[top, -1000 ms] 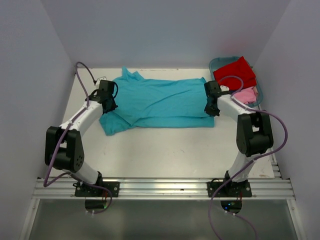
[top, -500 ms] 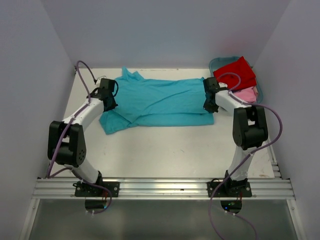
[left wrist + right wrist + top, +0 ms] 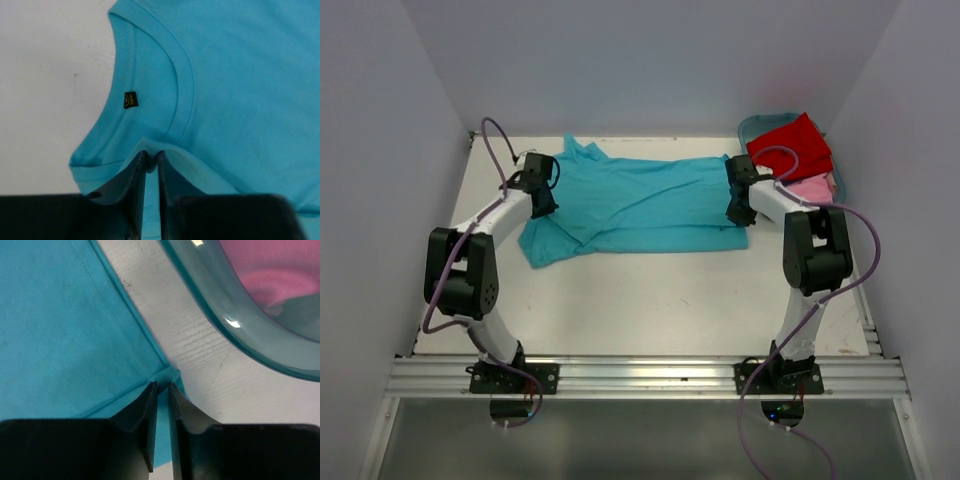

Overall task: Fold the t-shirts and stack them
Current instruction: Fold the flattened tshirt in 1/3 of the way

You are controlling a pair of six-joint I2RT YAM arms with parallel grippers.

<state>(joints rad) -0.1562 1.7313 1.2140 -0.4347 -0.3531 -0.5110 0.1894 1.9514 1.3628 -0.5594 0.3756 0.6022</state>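
Note:
The turquoise t-shirt (image 3: 640,205) lies partly folded across the far half of the table, neck to the left. My left gripper (image 3: 540,200) is shut on its cloth beside the collar (image 3: 185,85); the fabric is pinched up between the fingers (image 3: 152,156). My right gripper (image 3: 736,210) is shut on the shirt's hem corner (image 3: 172,374) at the right end (image 3: 162,387). The red t-shirt (image 3: 790,148) and the pale pink t-shirt (image 3: 812,190) lie in the teal plastic tub (image 3: 752,125) at the far right; the pink one also shows in the right wrist view (image 3: 270,270).
The tub's curved rim (image 3: 235,325) stands close to the right of my right gripper. Grey walls enclose the table on the left, back and right. The white tabletop (image 3: 650,300) lies bare in front of the shirt.
Both grippers have barely moved the shirt, so the shirt is about as wide front to back as before. Both arms have reached farther away from their bases.

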